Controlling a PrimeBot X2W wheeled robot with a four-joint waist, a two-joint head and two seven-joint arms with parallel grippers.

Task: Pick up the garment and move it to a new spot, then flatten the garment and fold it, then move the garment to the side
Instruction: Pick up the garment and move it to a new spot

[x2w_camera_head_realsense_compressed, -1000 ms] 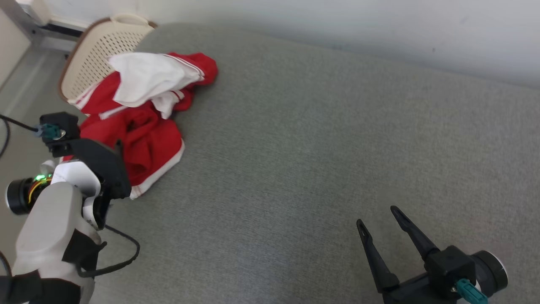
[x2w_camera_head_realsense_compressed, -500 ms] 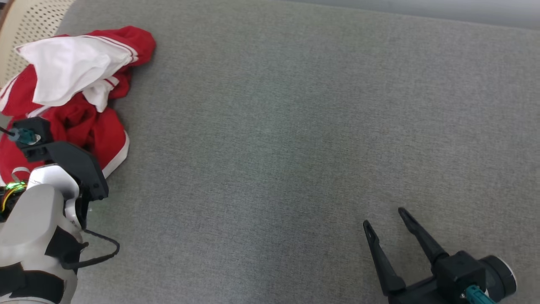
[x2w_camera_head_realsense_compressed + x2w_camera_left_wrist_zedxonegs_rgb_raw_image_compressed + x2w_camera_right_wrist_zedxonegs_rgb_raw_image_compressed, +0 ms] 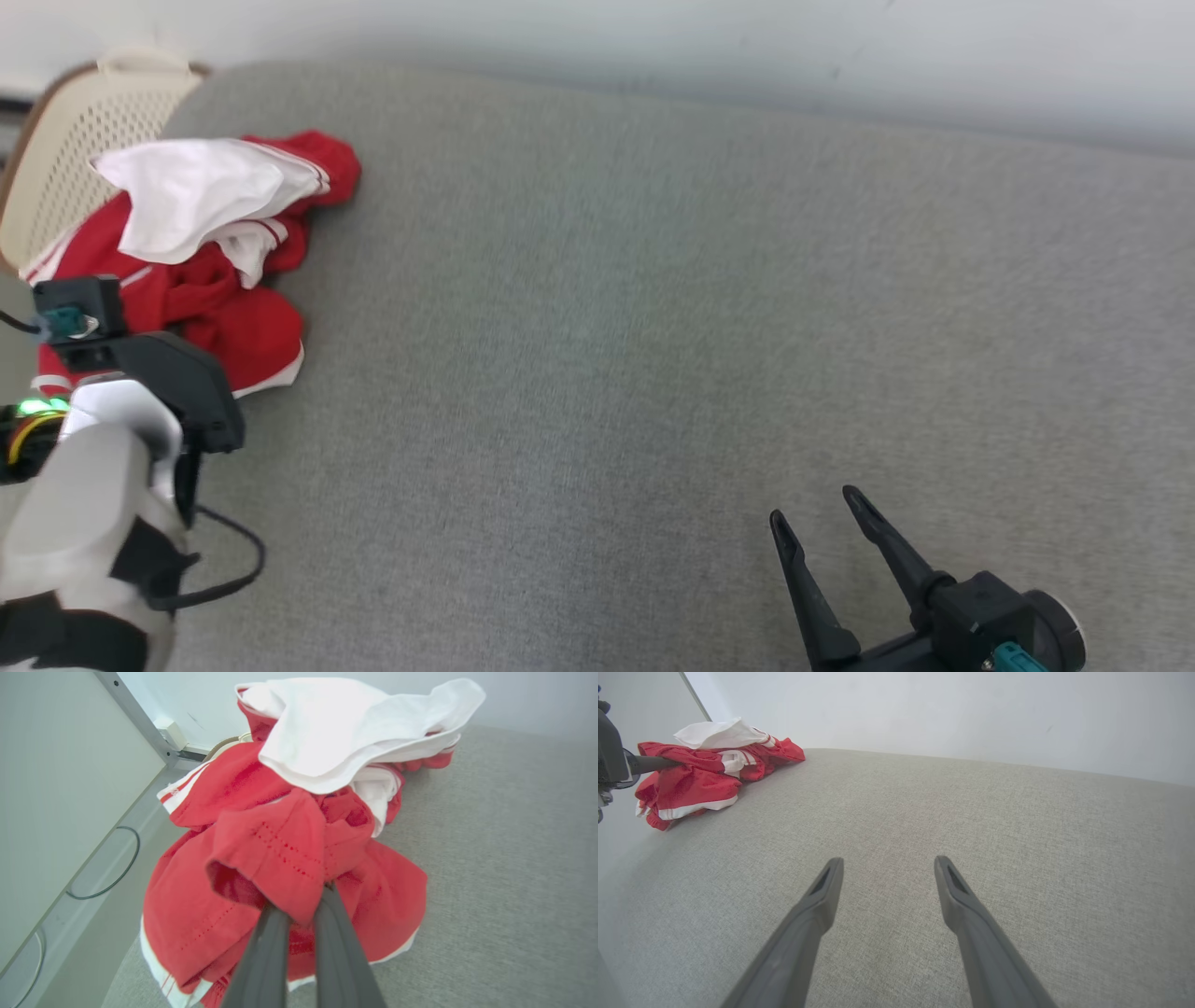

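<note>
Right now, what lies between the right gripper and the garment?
Nothing but bare grey cushion between the right gripper and the garment; the right wrist view shows it.

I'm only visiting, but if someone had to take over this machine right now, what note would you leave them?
Left gripper: shut on a fold of the red-and-white garment.
Right gripper: open, empty, over the grey cushion.
Garment: crumpled at the cushion's far left corner, beside the perforated basket.
Done: grasp made, not yet lifted.
Left: carry it to a new spot, flatten, fold, move aside.
</note>
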